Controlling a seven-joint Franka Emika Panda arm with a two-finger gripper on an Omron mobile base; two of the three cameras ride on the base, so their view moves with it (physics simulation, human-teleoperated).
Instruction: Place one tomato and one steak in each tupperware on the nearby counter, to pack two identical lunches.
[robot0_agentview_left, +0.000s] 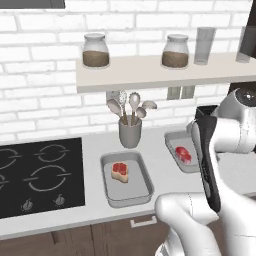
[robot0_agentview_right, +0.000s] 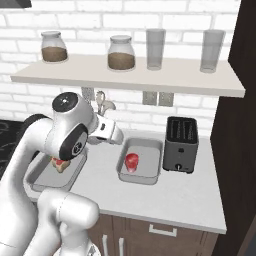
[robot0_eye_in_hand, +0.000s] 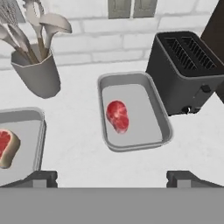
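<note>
Steak (robot0_eye_in_hand: 117, 116) sits ahead of your gripper (robot0_eye_in_hand: 112, 178), well past the fingertips, flat in the grey tupperware (robot0_eye_in_hand: 158, 113) on the pale counter (robot0_eye_in_hand: 83, 148). Jaws stand wide apart, holding nothing. It looks soft, floppy and probably slick, light enough, so pinch it across its narrow middle. The tray looks rigid, smooth, with rounded corners. A 2nd steak (robot0_eye_in_hand: 6, 148) lies in the other tupperware (robot0_eye_in_hand: 38, 131), off to the hand's left. Boxy black toaster (robot0_eye_in_hand: 188, 72) stands right.
</note>
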